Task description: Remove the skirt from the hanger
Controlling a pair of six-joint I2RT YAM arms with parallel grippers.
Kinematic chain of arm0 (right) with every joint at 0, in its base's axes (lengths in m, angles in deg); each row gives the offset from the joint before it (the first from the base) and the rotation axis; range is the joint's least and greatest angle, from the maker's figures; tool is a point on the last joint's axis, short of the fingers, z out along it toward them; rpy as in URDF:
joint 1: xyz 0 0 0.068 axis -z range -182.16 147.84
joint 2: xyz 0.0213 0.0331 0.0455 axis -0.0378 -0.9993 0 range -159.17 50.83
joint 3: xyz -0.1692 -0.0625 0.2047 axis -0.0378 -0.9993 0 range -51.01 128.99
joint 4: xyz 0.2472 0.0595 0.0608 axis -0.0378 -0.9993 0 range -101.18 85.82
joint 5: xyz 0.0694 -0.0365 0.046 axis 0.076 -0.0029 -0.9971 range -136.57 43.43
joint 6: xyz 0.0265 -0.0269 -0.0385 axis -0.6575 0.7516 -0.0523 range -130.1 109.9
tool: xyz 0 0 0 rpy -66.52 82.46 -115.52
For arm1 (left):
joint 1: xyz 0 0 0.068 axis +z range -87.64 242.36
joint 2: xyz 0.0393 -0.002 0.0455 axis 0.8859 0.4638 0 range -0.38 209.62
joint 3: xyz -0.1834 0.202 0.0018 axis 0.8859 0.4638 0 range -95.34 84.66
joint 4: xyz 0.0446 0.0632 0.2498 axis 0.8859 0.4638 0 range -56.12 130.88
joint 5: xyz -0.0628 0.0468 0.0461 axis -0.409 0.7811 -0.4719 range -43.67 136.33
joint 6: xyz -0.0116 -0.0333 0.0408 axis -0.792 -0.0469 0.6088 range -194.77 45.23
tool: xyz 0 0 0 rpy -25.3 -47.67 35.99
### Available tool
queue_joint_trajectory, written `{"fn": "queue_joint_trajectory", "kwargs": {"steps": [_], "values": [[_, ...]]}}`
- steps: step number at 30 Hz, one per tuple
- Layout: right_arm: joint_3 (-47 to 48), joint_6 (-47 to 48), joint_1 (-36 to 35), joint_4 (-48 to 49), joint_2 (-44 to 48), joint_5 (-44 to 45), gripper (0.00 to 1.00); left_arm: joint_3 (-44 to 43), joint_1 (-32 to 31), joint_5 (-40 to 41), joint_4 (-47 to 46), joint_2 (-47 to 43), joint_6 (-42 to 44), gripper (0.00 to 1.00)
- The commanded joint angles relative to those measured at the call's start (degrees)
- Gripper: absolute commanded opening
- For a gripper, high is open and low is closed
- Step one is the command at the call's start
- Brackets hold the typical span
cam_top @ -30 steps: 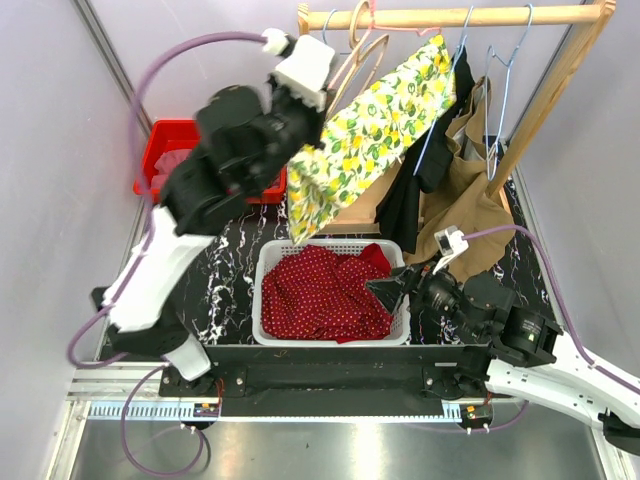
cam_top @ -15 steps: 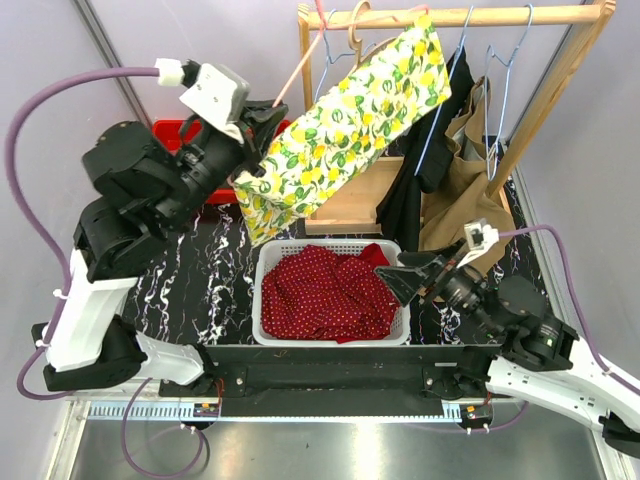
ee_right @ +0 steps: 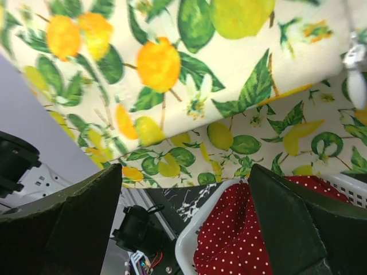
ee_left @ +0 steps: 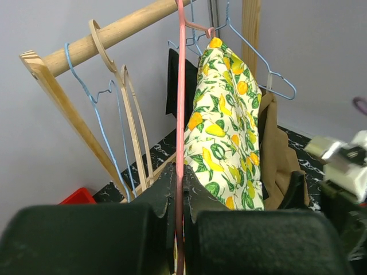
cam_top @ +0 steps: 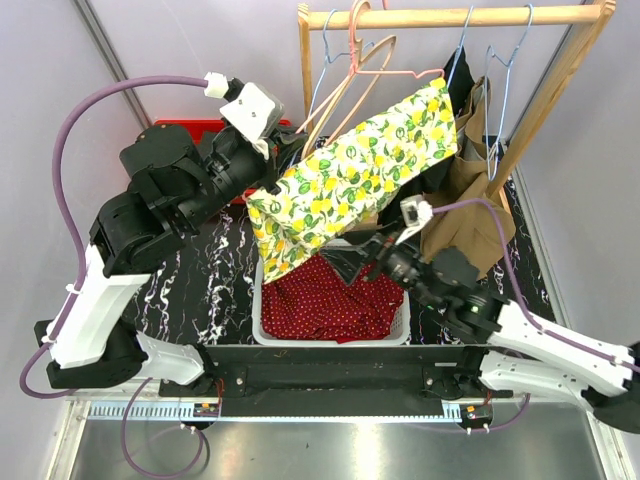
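Note:
The skirt (cam_top: 350,170), white with a lemon print, hangs slanted from a pink wire hanger (cam_top: 400,73) below the wooden rail (cam_top: 450,17). My left gripper (cam_top: 265,158) is shut on the hanger's lower wire at the skirt's left end. In the left wrist view the pink hanger (ee_left: 180,103) runs straight up from between the closed fingers of the left gripper (ee_left: 180,189), with the skirt (ee_left: 226,132) just right of it. My right gripper (cam_top: 362,258) is open just under the skirt's lower edge. In the right wrist view the skirt (ee_right: 200,74) fills the top above the right gripper (ee_right: 186,177), which holds nothing.
A white basket (cam_top: 258,300) holding red polka-dot cloth (cam_top: 320,300) sits below the right gripper. Blue wire hangers (cam_top: 510,70) and a wooden hanger (cam_top: 345,70) hang on the rail, with brown (cam_top: 470,190) and black garments beside the skirt. A red bin (cam_top: 180,135) is behind the left arm.
The left arm has drawn the hanger back toward me, so the skirt now hangs nearer to me. The right gripper has risen up and left from the basket's right side to under the skirt.

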Motion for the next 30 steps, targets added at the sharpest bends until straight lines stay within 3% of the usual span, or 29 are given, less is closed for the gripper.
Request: {"fn": "queue_joint_trajectory", "kwargs": {"steps": [1,8,19,30], "values": [[2.3,0.7,0.1,11.6,-3.8,-1.8,1.00,-2.8,0.2,-2.4,-5.6,-0.8,-0.9,0.00],[3.5,0.3,1.9,19.4,-7.0,-6.9,1.00,-1.1,0.1,-2.7,-5.5,-1.1,-1.4,0.00],[-1.3,-1.1,1.8,24.9,-4.3,-10.6,1.00,-2.3,0.2,-2.3,-5.6,-0.3,-1.3,0.00],[2.9,0.4,1.9,32.3,-7.9,-17.9,1.00,-2.7,0.2,-2.5,-5.6,0.9,-1.8,0.00]]}}
